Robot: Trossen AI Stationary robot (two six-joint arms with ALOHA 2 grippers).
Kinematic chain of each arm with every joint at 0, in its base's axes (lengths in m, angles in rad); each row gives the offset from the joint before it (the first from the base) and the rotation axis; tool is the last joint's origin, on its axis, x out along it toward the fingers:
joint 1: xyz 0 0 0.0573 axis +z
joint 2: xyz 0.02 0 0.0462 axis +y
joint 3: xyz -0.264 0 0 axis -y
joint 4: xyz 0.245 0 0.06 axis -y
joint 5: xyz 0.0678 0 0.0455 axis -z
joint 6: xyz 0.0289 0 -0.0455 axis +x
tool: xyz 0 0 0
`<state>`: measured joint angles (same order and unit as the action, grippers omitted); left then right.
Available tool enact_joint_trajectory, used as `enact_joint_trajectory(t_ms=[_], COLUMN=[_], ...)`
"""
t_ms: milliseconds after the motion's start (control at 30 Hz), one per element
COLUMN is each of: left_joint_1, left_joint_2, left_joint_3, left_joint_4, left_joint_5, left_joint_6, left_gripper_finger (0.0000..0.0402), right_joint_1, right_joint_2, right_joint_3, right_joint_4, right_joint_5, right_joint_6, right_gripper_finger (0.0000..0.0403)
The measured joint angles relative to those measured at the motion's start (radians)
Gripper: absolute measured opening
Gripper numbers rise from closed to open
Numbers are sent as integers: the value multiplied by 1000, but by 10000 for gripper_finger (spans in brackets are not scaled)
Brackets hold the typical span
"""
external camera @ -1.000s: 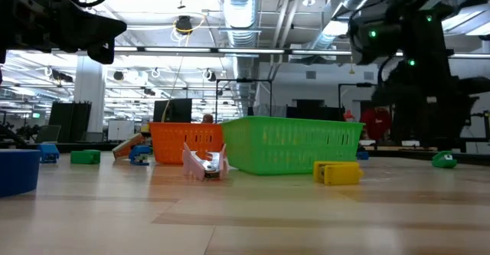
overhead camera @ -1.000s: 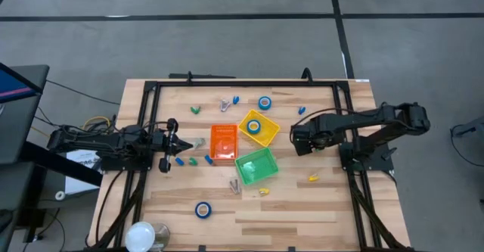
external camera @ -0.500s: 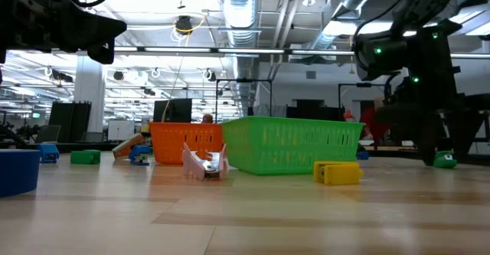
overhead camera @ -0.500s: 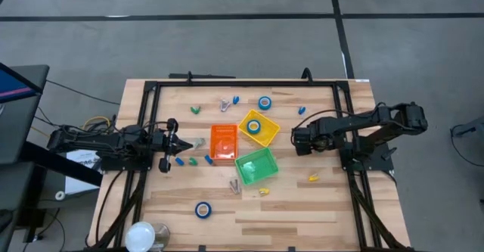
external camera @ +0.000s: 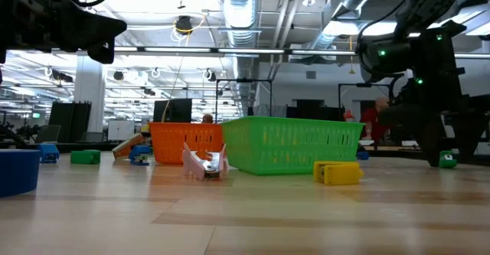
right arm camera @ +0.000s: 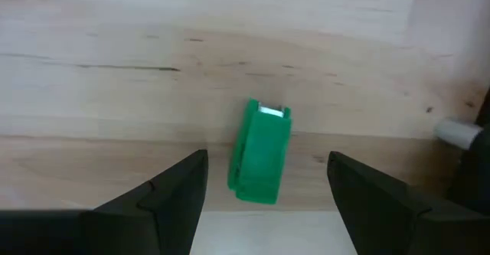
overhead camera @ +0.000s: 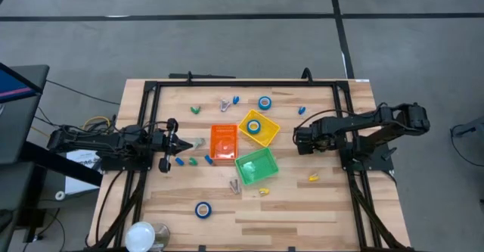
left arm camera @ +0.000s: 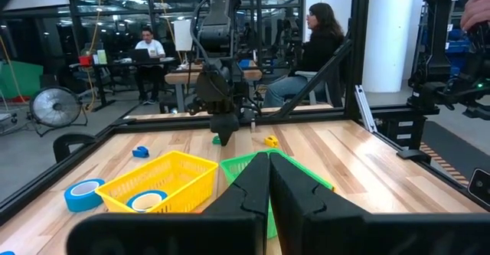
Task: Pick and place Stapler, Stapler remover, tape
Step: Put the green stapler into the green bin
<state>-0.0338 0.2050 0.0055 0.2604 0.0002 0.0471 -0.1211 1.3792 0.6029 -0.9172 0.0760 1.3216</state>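
while both arms stand over the wooden table [overhead camera: 302, 206], three mesh bins sit clustered at its middle. green bin [overhead camera: 256, 166]: nearest of the three, looks empty from above. orange bin [overhead camera: 224, 143]: left of the green one, contents not clear from above. yellow bin [overhead camera: 259, 127]: on the far side, turned cornerwise, holds one roll of blue tape [overhead camera: 254, 126].

two more rolls lie flat on the wood: second roll [overhead camera: 265, 103] just beyond the yellow bin, third roll [overhead camera: 203, 210] near the front edge, well apart from the bins.

right gripper [overhead camera: 298, 140] hangs just right of the yellow bin, jaws spread wide, holding nothing. small green stapler [right arm camera: 260, 161] lies on the wood directly between its fingers, not touched; long axis runs along the gap between the fingers, silver end [right arm camera: 271, 111] pointing away from the wrist.

left gripper [overhead camera: 179, 143] waits at the left side, just left of the orange bin, jaws closed together and empty.

loose small pieces on the table: yellow one [overhead camera: 313, 178] to the right, blue and green ones [overhead camera: 191, 161] by the left gripper.

surface: pale wood planks in a black frame. room beyond: grey floor, ducts overhead, two seated people [left arm camera: 318, 37] at desks.
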Motion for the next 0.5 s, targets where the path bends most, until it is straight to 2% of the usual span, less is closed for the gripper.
enact_joint_trajectory(t_ms=[200, 500], left_joint_1=[0, 0], left_joint_2=[0, 0], left_joint_3=[0, 0], left_joint_4=[3, 4], left_joint_5=[0, 0], left_joint_6=[0, 0], left_gripper_finger=[4, 4], right_joint_1=[0, 4], right_joint_2=[0, -2], right_joint_3=[-1, -16], right_joint_4=[19, 63], right_joint_5=[0, -1], right_joint_6=[-11, -15], right_gripper_finger=[242, 152])
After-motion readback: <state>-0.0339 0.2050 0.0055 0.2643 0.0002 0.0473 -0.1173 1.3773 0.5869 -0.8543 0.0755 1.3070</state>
